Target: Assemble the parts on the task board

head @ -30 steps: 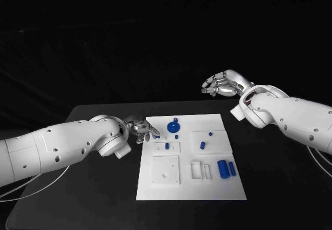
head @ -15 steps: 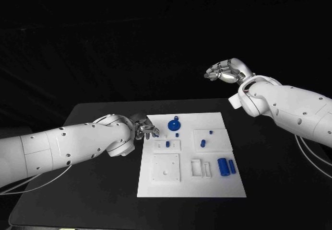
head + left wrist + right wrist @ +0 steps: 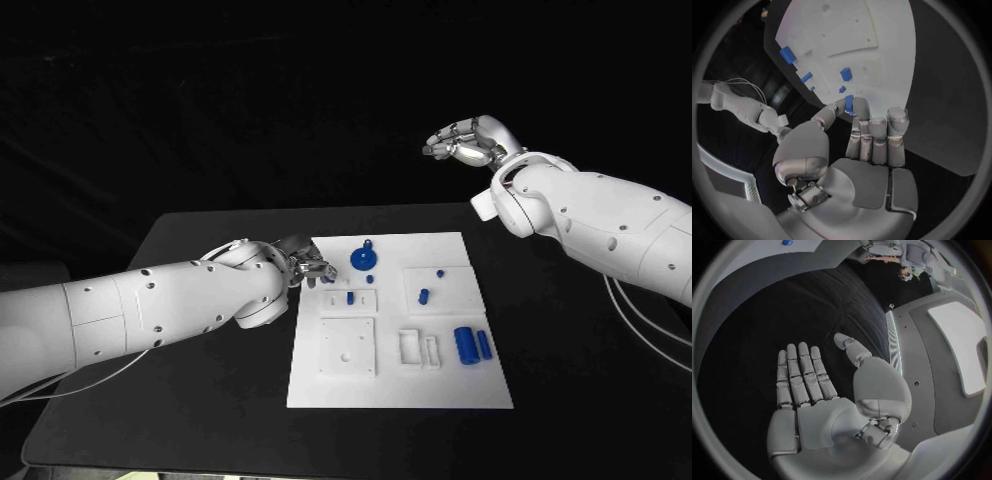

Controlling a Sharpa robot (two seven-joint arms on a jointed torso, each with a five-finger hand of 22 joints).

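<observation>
The white task board (image 3: 433,380) lies flat just beside the left hand (image 3: 302,264), whose fingertips pinch a small blue part (image 3: 849,104); other blue parts (image 3: 464,345) lie farther from that hand.

**Parts count, table as it stands**

- 1 white flat rectangular plastic task board (image 3: 433,395)
- 1 black table (image 3: 188,400)
- Small blue plastic parts, 8 that I can make out:
  - 1 round blue disc (image 3: 364,260)
  - 2 blue cylinders (image 3: 464,345) lying on their sides
  - 4 small blue pegs (image 3: 423,296) on the board
  - 1 small blue piece (image 3: 849,104) at the fingertips of the left hand (image 3: 870,150)
- 2 silver hands, on 2 white arms (image 3: 159,305)
</observation>
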